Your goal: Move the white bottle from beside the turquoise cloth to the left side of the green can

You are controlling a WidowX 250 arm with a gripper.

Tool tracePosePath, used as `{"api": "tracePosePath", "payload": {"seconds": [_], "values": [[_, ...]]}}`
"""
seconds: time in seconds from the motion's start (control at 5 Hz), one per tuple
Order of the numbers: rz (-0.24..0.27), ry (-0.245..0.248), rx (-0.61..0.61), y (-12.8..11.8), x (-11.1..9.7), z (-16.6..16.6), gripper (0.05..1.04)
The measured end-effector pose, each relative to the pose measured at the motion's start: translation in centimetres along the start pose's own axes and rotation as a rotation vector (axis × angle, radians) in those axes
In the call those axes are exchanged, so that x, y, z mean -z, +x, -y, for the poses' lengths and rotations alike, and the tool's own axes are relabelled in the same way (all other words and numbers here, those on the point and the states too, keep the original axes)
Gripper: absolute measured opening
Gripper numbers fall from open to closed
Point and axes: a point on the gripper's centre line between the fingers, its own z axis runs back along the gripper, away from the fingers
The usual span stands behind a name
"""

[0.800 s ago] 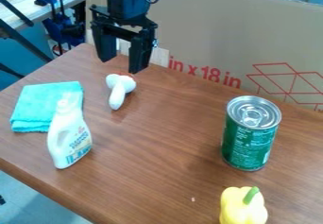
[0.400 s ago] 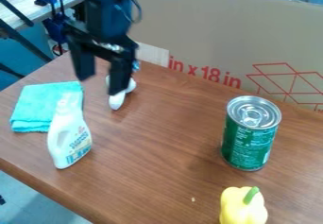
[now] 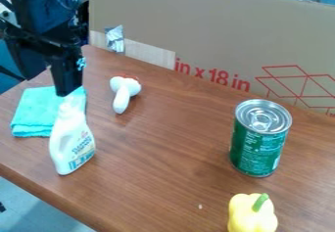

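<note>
Gripper (image 3: 47, 85) at the upper left of the camera view, above the far edge of the cloth (image 3: 39, 109). The jaws are spread, with nothing between them. The nearest things, the cloth and the bottle (image 3: 70, 148), lie at the left of the bench (image 3: 170, 152), the bottle's narrow top overlapping the cloth in view; whether the two touch cannot be told. The white toy (image 3: 122, 99) is just beside them; the can (image 3: 257, 145) and the pepper (image 3: 251, 215) are well apart, at the right. As a judgement, good practice here is to centre the open jaws over one thing before any lowering, to keep both tips clear of the bottle's top, which a sideways brush could tip or shift, and to close only once both sides straddle the chosen part
</note>
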Motion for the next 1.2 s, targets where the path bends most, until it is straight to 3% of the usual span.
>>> {"api": "tracePosePath", "payload": {"seconds": [0.2,0.4,0.8,1.0,1.2], "values": [[-0.062,-0.012,-0.016,-0.9,1.3,-2.1,1.010],[-0.061,-0.071,-0.007,-0.2,3.4,-3.0,1.010],[0.009,-0.120,0.080,1.6,4.4,-1.5,1.010],[0.045,-0.127,0.111,1.8,3.7,-0.6,1.010],[0.033,-0.121,0.100,1.8,4.0,-0.6,1.010]]}}
